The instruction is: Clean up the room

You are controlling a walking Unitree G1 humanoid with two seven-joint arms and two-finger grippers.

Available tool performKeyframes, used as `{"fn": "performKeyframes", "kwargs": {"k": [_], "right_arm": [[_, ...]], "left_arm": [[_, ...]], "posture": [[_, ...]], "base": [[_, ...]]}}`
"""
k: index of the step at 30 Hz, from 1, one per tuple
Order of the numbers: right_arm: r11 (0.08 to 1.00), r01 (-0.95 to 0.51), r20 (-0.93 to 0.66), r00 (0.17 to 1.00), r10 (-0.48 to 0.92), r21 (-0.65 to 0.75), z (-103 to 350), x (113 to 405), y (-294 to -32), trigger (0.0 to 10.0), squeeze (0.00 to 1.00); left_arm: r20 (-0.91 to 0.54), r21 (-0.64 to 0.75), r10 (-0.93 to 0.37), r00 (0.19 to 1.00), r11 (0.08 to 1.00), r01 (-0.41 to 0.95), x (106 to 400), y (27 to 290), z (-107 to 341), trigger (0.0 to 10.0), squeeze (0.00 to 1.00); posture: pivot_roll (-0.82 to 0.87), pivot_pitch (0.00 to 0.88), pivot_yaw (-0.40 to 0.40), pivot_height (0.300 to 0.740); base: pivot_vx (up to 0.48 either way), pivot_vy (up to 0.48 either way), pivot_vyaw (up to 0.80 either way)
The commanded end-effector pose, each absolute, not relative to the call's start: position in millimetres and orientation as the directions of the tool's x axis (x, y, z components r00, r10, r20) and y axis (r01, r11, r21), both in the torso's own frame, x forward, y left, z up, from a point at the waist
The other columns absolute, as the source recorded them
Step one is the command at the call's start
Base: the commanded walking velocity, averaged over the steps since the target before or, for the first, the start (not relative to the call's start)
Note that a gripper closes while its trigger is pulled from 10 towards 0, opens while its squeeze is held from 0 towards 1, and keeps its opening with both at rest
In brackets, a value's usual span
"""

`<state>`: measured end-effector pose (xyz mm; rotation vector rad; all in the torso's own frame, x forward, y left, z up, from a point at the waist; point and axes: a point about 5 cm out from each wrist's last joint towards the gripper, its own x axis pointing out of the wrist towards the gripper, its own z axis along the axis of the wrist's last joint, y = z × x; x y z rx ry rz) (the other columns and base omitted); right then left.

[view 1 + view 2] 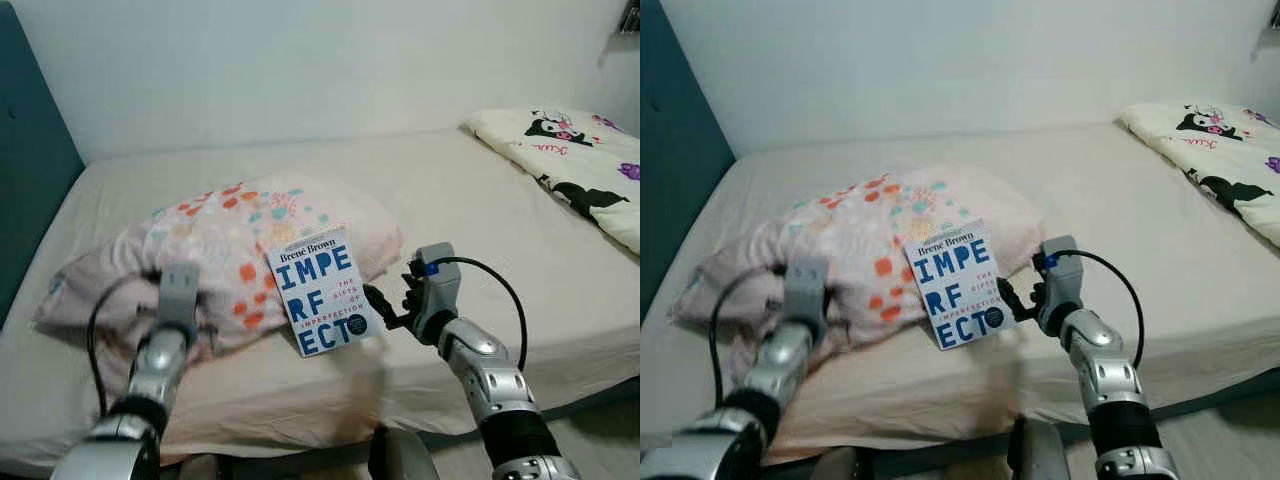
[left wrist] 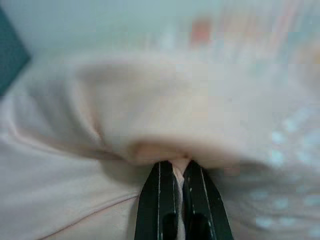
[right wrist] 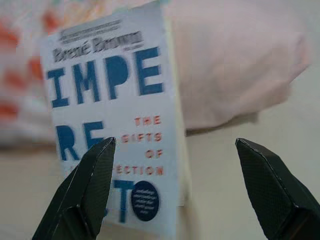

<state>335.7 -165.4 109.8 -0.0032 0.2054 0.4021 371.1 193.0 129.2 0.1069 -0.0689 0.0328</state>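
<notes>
You have a bed [image 1: 480,210] in front of you, covered with a pale sheet, and a pink pillow [image 1: 240,240] with orange and teal spots lying across its near half. A white paperback book [image 1: 322,290] with big blue letters leans tilted against the front of that pillow, its lower edge resting on the sheet.

Your right gripper [image 1: 385,305] sits just beside the book's right edge, low over the sheet. In the right wrist view its two black fingers [image 3: 82,195] are spread wide apart, with the book's right edge and the bare sheet between them; nothing is held.

Your left gripper [image 2: 177,175] is at the pillow's near left side. In the left wrist view its fingers are pressed together on a small fold of the pillow's pink fabric, which bulges just above the tips.

At the far right of the bed lies a cream blanket [image 1: 580,165] printed with black cartoon figures, well apart from the pillow and book. A dark teal headboard [image 1: 30,170] stands along the bed's left end.
</notes>
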Motion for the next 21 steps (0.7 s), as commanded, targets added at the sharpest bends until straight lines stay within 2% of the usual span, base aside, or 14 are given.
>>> {"fn": "performKeyframes", "kwargs": {"k": [1,3,4,6,8,11,13,15,16,18,21], "right_arm": [[0.913,-0.407,-0.202,0.893,0.402,0.019,113,337,-159,10.0,0.00],[0.912,-0.409,-0.203,0.892,0.404,0.018,113,337,-158,10.0,0.00],[0.911,-0.411,-0.205,0.891,0.406,0.017,113,337,-156,10.0,0.00],[0.911,-0.413,-0.207,0.890,0.407,0.017,113,338,-154,10.0,0.00],[0.911,-0.413,-0.207,0.890,0.407,0.017,113,338,-154,10.0,0.00],[0.912,-0.409,-0.208,0.891,0.404,0.018,113,339,-153,10.0,0.00],[0.912,-0.409,-0.208,0.891,0.404,0.018,113,339,-153,10.0,0.00],[0.916,-0.400,-0.206,0.895,0.396,0.023,114,340,-152,10.0,0.00],[0.916,-0.400,-0.206,0.895,0.396,0.023,114,340,-152,10.0,0.00],[0.918,-0.395,-0.206,0.897,0.392,0.026,115,341,-152,10.0,0.00],[0.923,-0.385,-0.212,0.900,0.381,0.022,115,343,-152,10.0,0.00]], "left_arm": [[0.207,0.086,-0.008,0.978,0.996,-0.010,380,188,162,0.0,0.00],[0.223,0.081,-0.010,0.975,0.997,-0.008,381,187,167,0.0,0.00],[0.294,0.052,-0.012,0.956,0.999,-0.003,385,185,189,0.0,0.00],[0.344,0.032,-0.014,0.939,0.999,0.003,388,183,204,0.0,0.00],[0.344,0.032,-0.014,0.939,0.999,0.003,388,183,204,0.0,0.00],[0.458,-0.019,-0.011,0.889,1.000,0.022,390,181,242,0.0,0.00],[0.458,-0.019,-0.011,0.889,1.000,0.022,390,181,242,0.0,0.00],[0.576,-0.059,0.042,0.816,0.998,-0.010,389,194,289,0.0,0.00],[0.576,-0.059,0.042,0.816,0.998,-0.010,389,194,289,0.0,0.00],[0.634,-0.091,0.087,0.769,0.995,-0.037,385,206,317,0.0,0.00],[0.640,-0.065,0.068,0.765,0.997,-0.034,385,205,320,0.0,0.00]], "posture": [[-0.02,0.052,-0.058,0.535],[-0.02,0.052,-0.058,0.535],[-0.02,0.047,-0.057,0.535],[-0.02,0.047,-0.057,0.535],[-0.02,0.047,-0.057,0.535],[-0.02,0.042,-0.057,0.535],[-0.02,0.042,-0.057,0.535],[-0.02,0.037,-0.059,0.535],[-0.02,0.037,-0.059,0.535],[-0.02,0.037,-0.059,0.535],[-0.01,0.029,-0.059,0.535]], "base": [[0.000,0.000,0.00],[0.000,0.000,0.00],[0.000,0.000,0.00],[0.000,0.000,0.00],[0.000,0.000,0.00],[0.000,0.000,0.00],[0.000,0.000,0.00],[0.000,0.000,0.00],[0.000,0.000,0.00],[0.000,0.000,0.00],[0.000,0.000,0.00]]}}
